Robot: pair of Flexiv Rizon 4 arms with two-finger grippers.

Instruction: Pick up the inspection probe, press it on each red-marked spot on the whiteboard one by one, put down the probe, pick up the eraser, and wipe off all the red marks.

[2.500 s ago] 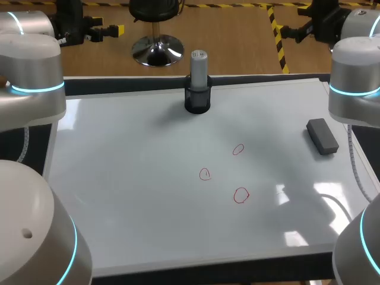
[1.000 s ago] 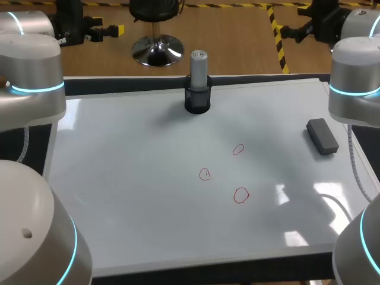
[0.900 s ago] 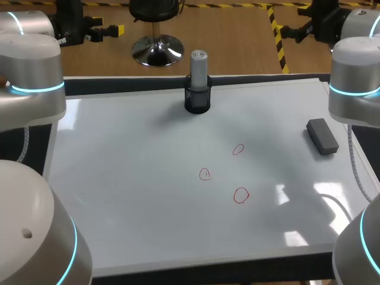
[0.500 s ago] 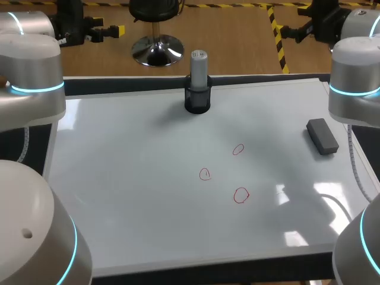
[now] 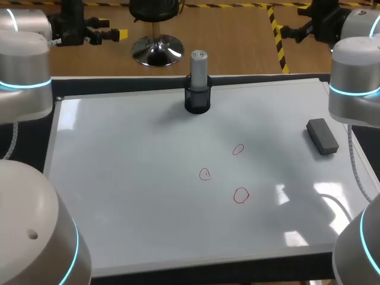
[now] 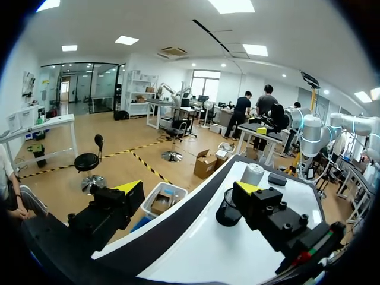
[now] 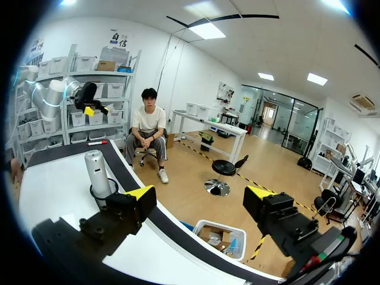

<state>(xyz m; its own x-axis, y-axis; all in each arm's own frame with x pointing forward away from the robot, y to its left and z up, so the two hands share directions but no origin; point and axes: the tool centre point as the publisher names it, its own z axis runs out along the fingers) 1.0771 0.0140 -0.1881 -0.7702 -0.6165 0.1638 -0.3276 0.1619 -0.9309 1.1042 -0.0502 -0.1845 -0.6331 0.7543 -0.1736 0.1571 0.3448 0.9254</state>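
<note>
The probe (image 5: 199,70) is standing upright in a dark round holder (image 5: 198,101) at the far edge of the whiteboard (image 5: 130,196), about the middle, and nothing is touching it; the eraser (image 5: 322,136) is lying flat near the right edge of the board, well apart from the probe; three red marks (image 5: 205,174) are showing on the board nearer to me, right of the middle, each apart from the others. The left gripper (image 6: 189,190) is hanging past the far left corner of the board, its fingers spread wide with nothing between them; the right gripper (image 7: 200,195) is hanging past the far right corner, its fingers also wide apart and holding nothing.
</note>
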